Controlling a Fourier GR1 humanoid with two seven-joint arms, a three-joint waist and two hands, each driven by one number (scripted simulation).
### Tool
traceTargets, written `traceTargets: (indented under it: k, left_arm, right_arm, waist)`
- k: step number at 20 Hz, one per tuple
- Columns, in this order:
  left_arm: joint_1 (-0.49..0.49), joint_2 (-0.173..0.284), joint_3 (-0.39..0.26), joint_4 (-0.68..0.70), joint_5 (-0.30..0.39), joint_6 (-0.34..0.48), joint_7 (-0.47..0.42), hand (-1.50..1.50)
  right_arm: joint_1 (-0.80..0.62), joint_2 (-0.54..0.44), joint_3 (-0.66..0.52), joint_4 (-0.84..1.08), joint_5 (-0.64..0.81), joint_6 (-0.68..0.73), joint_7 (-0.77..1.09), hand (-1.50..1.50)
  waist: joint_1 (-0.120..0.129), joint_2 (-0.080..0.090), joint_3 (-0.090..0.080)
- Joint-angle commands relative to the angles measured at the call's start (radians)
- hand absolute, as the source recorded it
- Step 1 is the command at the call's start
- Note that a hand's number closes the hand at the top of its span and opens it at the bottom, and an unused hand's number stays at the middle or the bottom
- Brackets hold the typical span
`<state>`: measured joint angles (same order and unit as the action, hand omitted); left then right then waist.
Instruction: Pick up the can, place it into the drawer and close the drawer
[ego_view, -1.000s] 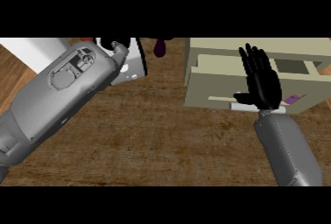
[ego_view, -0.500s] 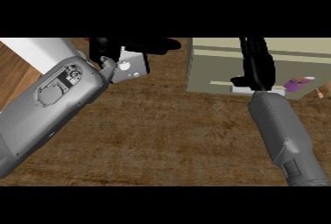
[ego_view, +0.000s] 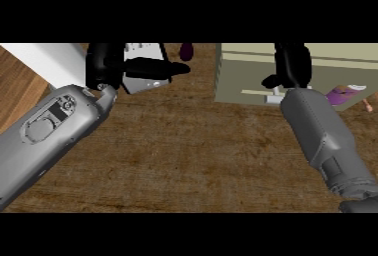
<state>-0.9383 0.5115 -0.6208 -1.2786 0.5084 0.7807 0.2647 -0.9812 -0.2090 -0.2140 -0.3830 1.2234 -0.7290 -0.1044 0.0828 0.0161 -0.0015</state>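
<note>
A box-shaped case, grey-white with a printed label, is at the upper left of the head view, tilted. My left hand (ego_view: 105, 64) is open in front of it. The beige drawer unit (ego_view: 244, 75) stands at the upper right. My right hand (ego_view: 292, 62) rests against its front with straight fingers pointing away from me, just above the pale handle (ego_view: 275, 93). I cannot tell whether the drawer is open.
A dark purple object (ego_view: 186, 49) lies beyond the case. A magenta object (ego_view: 344, 94) sits right of the drawer unit. A white block (ego_view: 44, 59) fills the far left corner. The brown counter top (ego_view: 192, 150) spreads between my forearms.
My right hand has slid farther up the drawer front, its fingers now straight. My left hand has shifted slightly left and lower in the view.
</note>
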Motion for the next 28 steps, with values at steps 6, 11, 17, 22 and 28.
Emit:
traceTargets:
  k: [6, 11, 17, 22, 28]
  left_arm:
    - [0.110, 0.021, -0.011, -0.090, -0.037, -0.007, -0.028, -1.50]
    - [0.096, 0.057, 0.027, -0.127, -0.025, -0.026, 0.018, -1.50]
    - [0.163, 0.044, 0.022, -0.138, -0.042, -0.017, -0.037, -1.50]
    - [0.168, 0.056, 0.046, -0.128, -0.038, -0.036, -0.047, -1.50]
    - [0.264, 0.050, 0.051, -0.145, -0.046, -0.019, -0.080, -1.50]
  right_arm:
    - [-0.150, -0.005, -0.034, 0.132, 0.004, -0.009, 0.044, -1.50]
    - [-0.165, 0.005, -0.086, 0.132, -0.072, 0.021, -0.078, -1.50]
    - [-0.183, 0.067, -0.211, 0.084, -0.232, 0.041, -0.203, -1.50]
    - [-0.194, 0.060, -0.308, 0.074, -0.341, 0.103, -0.305, -1.50]
    - [-0.211, 0.126, -0.443, 0.053, -0.516, 0.216, -0.361, -1.50]
  waist:
    - [0.027, 0.017, 0.003]
    - [0.013, 0.011, 0.005]
    - [0.012, 0.007, 0.006]
    - [0.011, 0.018, 0.008]
    - [-0.023, -0.004, 0.004]
